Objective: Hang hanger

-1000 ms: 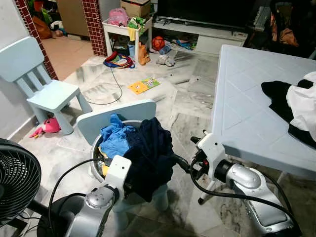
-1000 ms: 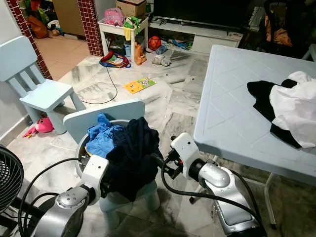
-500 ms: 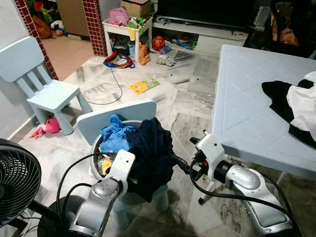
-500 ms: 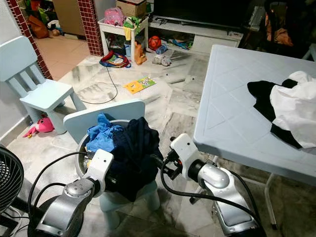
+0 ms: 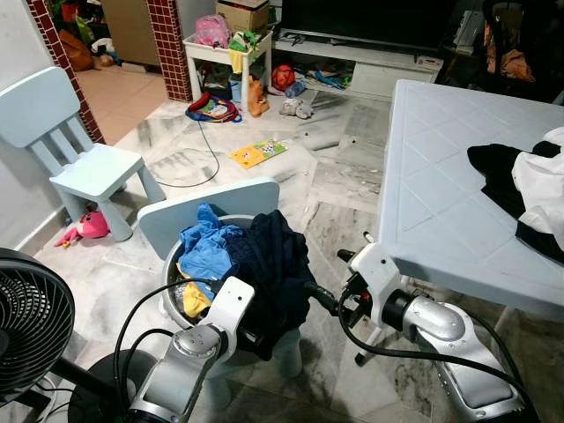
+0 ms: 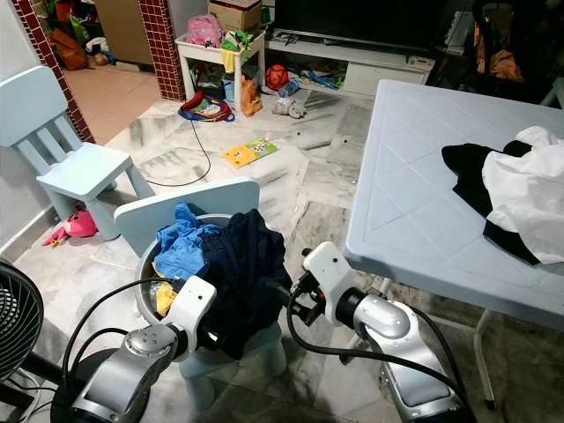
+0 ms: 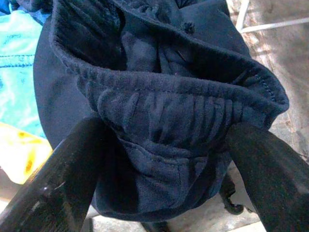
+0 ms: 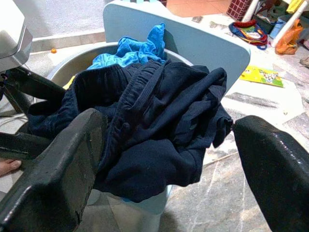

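Navy garment (image 5: 273, 264) drapes over the near-right rim of a grey basin (image 5: 169, 269) on a small chair (image 5: 207, 204). Left gripper (image 7: 166, 133) is spread, straddling its waistband. Right gripper (image 8: 169, 123) is spread wide, just right of it. Farther right, a table (image 5: 441, 203) carries clothes (image 5: 529, 189).

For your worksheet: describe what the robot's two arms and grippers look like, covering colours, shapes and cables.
Both arms are rounded silver shells with black joints. Each wrist ends in a boxy white block, with black cables looping beside it. The left gripper and right gripper each have two long, glossy black fingers.
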Controlling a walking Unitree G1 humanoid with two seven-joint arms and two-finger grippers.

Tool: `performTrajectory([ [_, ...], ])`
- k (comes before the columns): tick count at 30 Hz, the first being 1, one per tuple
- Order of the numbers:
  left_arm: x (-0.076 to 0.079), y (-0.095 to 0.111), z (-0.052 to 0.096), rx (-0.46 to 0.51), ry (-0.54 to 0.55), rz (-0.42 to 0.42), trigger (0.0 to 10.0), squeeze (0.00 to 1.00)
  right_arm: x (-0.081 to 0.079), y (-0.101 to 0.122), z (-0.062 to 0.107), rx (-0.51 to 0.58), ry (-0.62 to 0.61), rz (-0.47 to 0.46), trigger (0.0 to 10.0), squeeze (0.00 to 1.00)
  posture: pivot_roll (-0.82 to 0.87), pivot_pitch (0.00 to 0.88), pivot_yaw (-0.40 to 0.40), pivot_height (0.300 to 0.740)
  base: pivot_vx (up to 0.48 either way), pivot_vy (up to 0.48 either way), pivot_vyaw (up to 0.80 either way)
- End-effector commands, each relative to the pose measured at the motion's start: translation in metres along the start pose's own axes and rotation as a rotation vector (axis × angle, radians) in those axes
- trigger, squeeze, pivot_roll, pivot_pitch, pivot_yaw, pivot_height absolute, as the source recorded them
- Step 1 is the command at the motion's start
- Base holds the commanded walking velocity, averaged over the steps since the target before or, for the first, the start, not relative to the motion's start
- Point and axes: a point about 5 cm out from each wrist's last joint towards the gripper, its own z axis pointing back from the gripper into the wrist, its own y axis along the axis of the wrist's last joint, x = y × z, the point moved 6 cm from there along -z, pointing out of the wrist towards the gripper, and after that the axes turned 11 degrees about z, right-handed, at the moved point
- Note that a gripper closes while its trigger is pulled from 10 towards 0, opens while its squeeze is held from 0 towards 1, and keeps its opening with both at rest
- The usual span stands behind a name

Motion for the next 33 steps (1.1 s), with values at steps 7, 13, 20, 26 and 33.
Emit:
performTrajectory([
  [7,0.004,0.01,-0.005,0.028,-0.022,-0.063,0.0,0.0,0.001,0.007,0.001,0.014,0.002,0.016,10.0,0.0,-0.09,0.043,-0.02,0.74,0.0,0.0,0.0],
  [13,0.004,0.01,-0.006,0.036,-0.025,-0.068,0.0,0.0,0.001,0.006,0.001,0.013,-0.002,0.016,10.0,0.0,-0.1,0.044,-0.018,0.74,0.0,0.0,0.0],
  [20,-0.001,0.018,-0.003,0.112,0.008,-0.068,0.0,0.0,0.001,0.006,0.001,0.013,0.001,0.016,10.0,0.0,-0.09,0.046,-0.024,0.74,0.0,0.0,0.0],
  [26,-0.009,0.028,0.005,0.211,0.066,-0.035,0.0,0.0,0.005,0.005,0.001,0.009,0.007,0.007,10.0,0.0,-0.09,0.045,-0.029,0.74,0.0,0.0,0.0],
  [33,-0.014,0.048,0.02,0.355,0.11,-0.029,0.0,0.0,0.01,0.006,0.0,0.011,0.002,-0.006,10.0,0.0,-0.08,0.04,-0.04,0.74,0.0,0.0,0.0],
])
